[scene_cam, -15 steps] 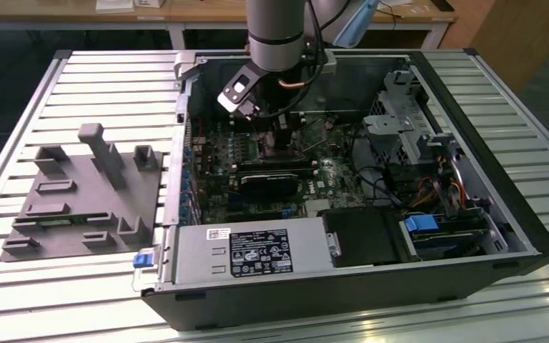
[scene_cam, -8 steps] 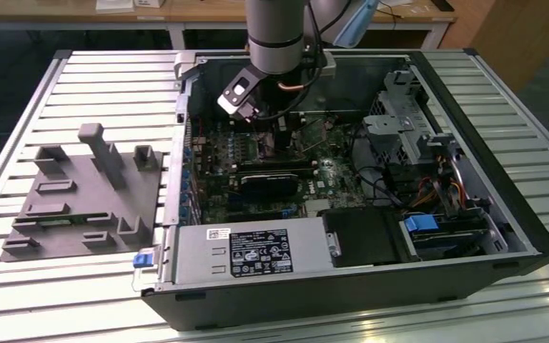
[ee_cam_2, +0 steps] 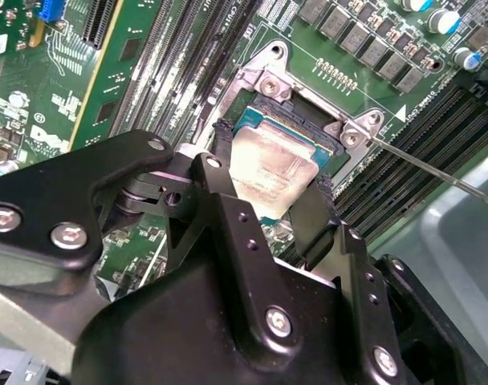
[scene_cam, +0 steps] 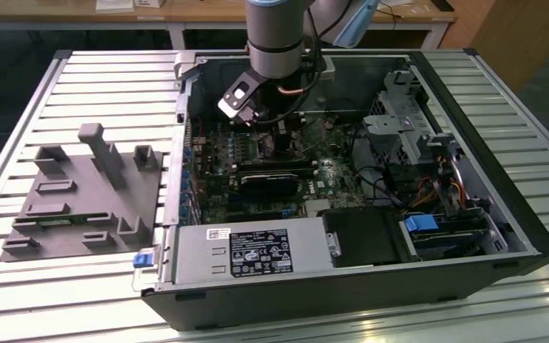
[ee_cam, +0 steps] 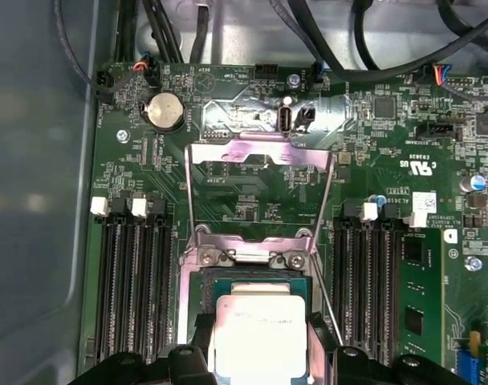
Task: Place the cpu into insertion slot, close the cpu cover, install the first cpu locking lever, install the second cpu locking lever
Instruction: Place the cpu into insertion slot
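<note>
The cpu (ee_cam_2: pixel 270 170), a flat silver-grey square chip, sits between my two black fingers (ee_cam_2: pixel 221 157) just over the insertion slot (ee_cam_2: pixel 296 103), and my gripper (ee_cam_2: pixel 271 183) is shut on its sides. In the first wrist view the cpu (ee_cam: pixel 258 333) covers most of the slot (ee_cam: pixel 260 282). The cpu cover (ee_cam: pixel 258 152), a thin silver frame, stands swung up and open behind the slot. A thin wire locking lever (ee_cam_2: pixel 437 172) sticks out beside the socket. In the exterior view my gripper (scene_cam: pixel 266 128) is low inside the case (scene_cam: pixel 351 300) over the motherboard.
Long black memory slots (ee_cam: pixel 132 289) flank the socket on both sides. A black block (scene_cam: pixel 272 182), a power supply (scene_cam: pixel 246 250), a drive cage (scene_cam: pixel 408 121) and cables (scene_cam: pixel 379 182) fill the case. A grey fixture (scene_cam: pixel 83 193) lies on the slatted table at the exterior view's left.
</note>
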Controlling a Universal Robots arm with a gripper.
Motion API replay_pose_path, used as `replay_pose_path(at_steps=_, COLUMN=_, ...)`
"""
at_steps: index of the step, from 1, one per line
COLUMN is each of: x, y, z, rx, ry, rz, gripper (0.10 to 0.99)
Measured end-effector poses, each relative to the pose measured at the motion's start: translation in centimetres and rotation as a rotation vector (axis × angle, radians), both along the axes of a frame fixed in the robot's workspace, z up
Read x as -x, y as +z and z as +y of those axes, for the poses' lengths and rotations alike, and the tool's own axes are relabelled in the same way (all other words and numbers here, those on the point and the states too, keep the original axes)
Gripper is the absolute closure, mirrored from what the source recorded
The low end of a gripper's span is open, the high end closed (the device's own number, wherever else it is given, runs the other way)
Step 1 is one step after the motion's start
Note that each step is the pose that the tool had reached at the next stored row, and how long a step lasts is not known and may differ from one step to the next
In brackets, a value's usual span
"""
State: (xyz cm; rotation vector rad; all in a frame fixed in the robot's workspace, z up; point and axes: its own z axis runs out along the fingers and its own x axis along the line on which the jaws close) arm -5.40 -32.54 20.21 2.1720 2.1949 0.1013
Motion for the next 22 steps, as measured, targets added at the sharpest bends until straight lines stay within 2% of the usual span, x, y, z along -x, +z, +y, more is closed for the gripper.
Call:
replay_pose_path(at_steps=10, x=0.0, y=-0.45, z=0.38, rx=-0.001, ry=-0.002, rz=0.0, gripper=0.549)
replay_pose_path(at_steps=22, x=0.0, y=-0.84, z=0.41, rx=-0.001, ry=-0.006, rz=0.0, gripper=0.549)
